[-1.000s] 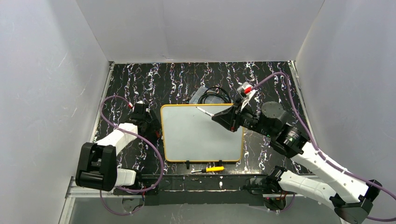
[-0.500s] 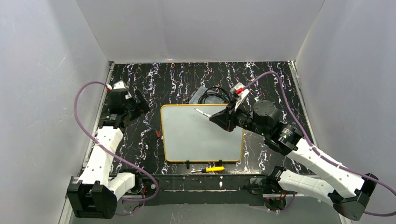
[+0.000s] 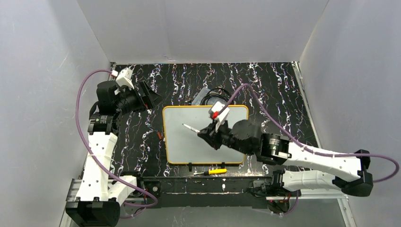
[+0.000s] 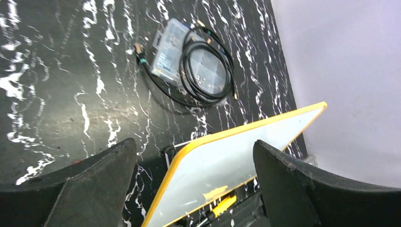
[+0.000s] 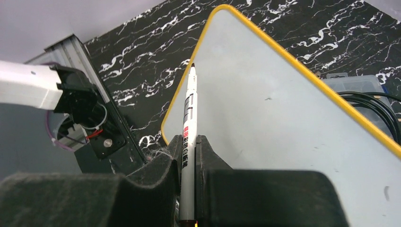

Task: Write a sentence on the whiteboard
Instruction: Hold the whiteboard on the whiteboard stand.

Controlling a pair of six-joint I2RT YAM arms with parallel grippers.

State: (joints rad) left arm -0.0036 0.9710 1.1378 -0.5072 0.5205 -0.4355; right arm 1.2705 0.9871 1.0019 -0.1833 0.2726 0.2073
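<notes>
The whiteboard (image 3: 189, 146) is a white board with a yellow-orange rim, lying flat in the middle of the black marbled table. It also shows in the left wrist view (image 4: 227, 161) and the right wrist view (image 5: 293, 109). Its face looks blank and no sentence is in view. My right gripper (image 3: 204, 133) (image 5: 188, 142) is shut on a white marker (image 3: 191, 128) (image 5: 190, 109). The marker's dark tip points at the board's left-middle part, and I cannot tell whether it touches. My left gripper (image 3: 153, 98) (image 4: 193, 144) is raised near the board's left edge, open and empty, clear of the board.
A clear plastic box with a coiled black cable (image 3: 210, 96) (image 4: 194, 61) sits just behind the board. A yellow-handled screwdriver (image 3: 213, 171) (image 4: 222, 205) lies along the board's near edge. A small reddish bit (image 3: 160, 135) lies left of the board. White walls enclose the table.
My left arm has lifted away from the board's left edge and its jaws have opened wide. My right gripper has carried the marker from the board's top right toward its left middle.
</notes>
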